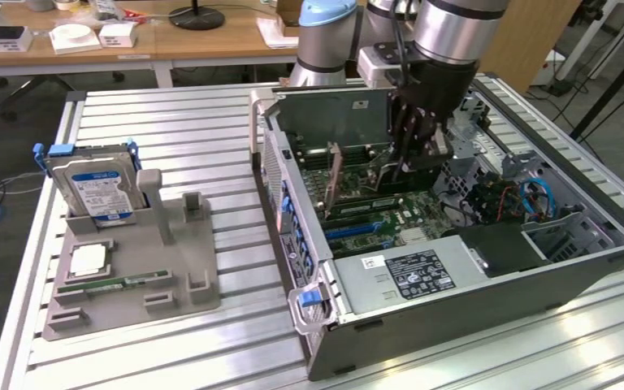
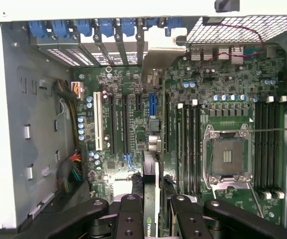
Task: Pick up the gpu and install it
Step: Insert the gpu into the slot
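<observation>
One arm reaches down into one open computer case (image 1: 572, 268) lying on the slatted table (image 1: 182, 122); its gripper (image 1: 412, 158) is clenched on the gpu (image 1: 334, 180), one thin card held on edge above the green motherboard (image 1: 405, 218); in the wrist view the two fingers (image 2: 128, 219) pinch the card's upper edge (image 2: 151, 199), and its silver bracket end points toward the row of rear slots (image 2: 108, 35); whether the card's lower edge is touching a slot I cannot tell; one empty processor socket (image 2: 228, 157) sits beside it. Well apart, toward the exterior view's left, one grey holder tray (image 1: 182, 268) carries one upright hard drive (image 1: 97, 185), one memory stick (image 1: 117, 284) standing on its long edge, and one processor chip (image 1: 88, 258).
</observation>
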`<state>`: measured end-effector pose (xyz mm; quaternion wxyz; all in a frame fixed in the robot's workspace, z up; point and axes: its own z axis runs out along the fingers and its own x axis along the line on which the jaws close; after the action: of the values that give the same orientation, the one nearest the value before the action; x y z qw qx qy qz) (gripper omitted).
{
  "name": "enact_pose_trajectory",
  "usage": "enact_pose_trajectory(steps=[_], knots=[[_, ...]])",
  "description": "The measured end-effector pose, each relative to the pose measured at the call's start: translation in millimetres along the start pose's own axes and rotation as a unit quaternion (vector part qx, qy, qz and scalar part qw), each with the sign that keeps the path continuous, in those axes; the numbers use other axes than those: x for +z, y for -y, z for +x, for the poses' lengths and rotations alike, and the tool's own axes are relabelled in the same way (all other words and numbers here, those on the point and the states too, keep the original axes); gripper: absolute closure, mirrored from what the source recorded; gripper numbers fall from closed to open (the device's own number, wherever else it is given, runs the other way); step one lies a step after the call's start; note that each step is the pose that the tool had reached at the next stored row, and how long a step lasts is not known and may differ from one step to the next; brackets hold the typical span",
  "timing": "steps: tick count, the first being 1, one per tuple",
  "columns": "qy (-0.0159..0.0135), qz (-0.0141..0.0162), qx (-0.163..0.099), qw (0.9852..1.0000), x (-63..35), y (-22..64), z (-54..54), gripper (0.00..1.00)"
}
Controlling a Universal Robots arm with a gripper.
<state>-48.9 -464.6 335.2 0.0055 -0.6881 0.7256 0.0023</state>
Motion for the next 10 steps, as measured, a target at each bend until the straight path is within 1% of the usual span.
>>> enact_pose_trajectory(steps=[10], knots=[[0.0000, 0.0000, 0.000, 1.0000, 18.1, -3.8, 0.5, 0.74]])
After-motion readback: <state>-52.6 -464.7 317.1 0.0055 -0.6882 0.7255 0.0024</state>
